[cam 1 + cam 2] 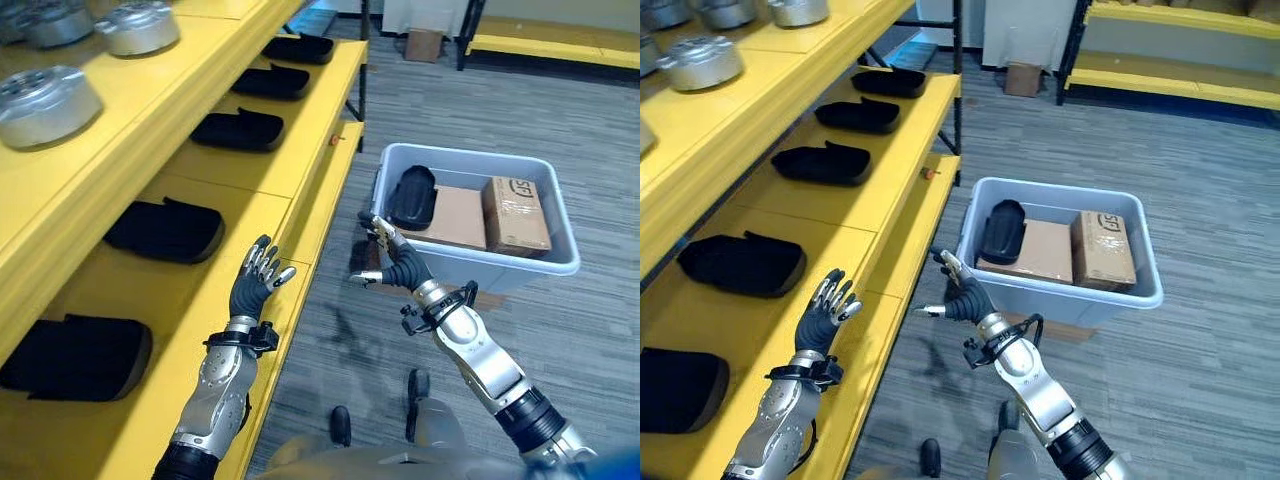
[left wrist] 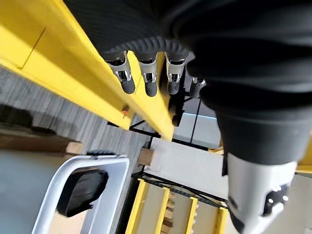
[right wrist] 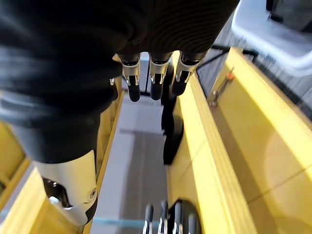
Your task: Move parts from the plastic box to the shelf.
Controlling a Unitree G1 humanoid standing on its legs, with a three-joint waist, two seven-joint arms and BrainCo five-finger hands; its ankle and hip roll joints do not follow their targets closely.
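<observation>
Yellow shelf [image 1: 290, 170] at your nine o'clock already carries several black parts [image 1: 165, 230]. One black part [image 1: 1001, 231] waits in the plastic box [image 1: 1060, 290] at one o'clock. Your left hand [image 1: 255, 280] and right hand [image 1: 392, 262] are empty, fingers apart.

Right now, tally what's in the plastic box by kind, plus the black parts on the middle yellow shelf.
Black moulded part in grey plastic box: 1
Brown cardboard boxes in it: 2
Black moulded shelf parts on yellow shelf: 5
Total: 8
</observation>
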